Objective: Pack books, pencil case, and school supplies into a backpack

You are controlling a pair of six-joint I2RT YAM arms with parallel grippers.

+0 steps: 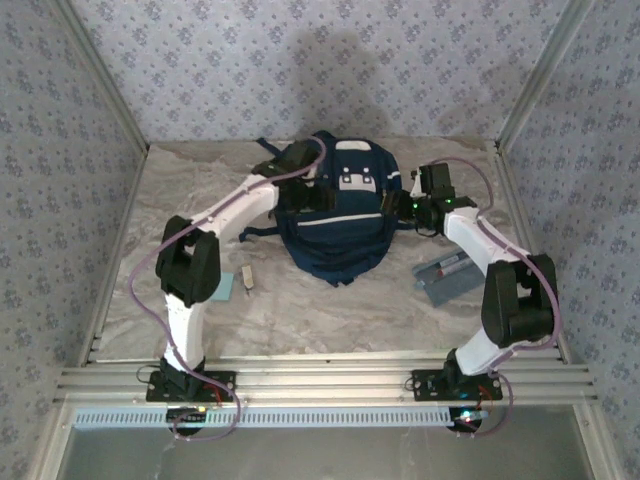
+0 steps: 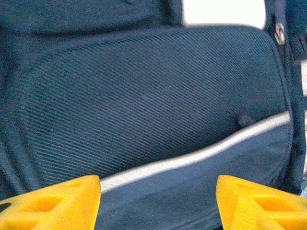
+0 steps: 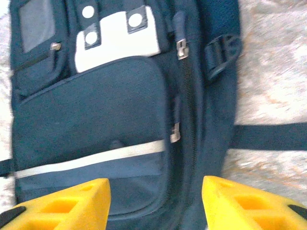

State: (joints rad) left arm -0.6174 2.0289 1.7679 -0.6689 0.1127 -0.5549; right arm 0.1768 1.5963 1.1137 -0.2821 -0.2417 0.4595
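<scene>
1. Marbled tabletop point(image 1: 330, 320), papered walls point(image 1: 300, 60); the backpack point(image 1: 335, 235) lies flat mid-table, its inside hidden from me.
2. Above the backpack's front hangs the left gripper point(image 2: 156, 206), jaws apart, empty.
3. Also above the backpack, the right gripper point(image 3: 156, 203), jaws spread too, grasping nothing.
4. Right of the backpack lies the pencil case point(image 1: 450, 275); left of it, the blue pad point(image 1: 222, 287) and beige eraser point(image 1: 247, 279).

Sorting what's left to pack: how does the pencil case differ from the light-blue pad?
The pencil case is translucent grey with pens showing through; the light-blue pad is plain. The pencil case looks larger than the pad. It lies right of the backpack, the pad left, partly behind the left arm. Both lie flat on the table.
</scene>
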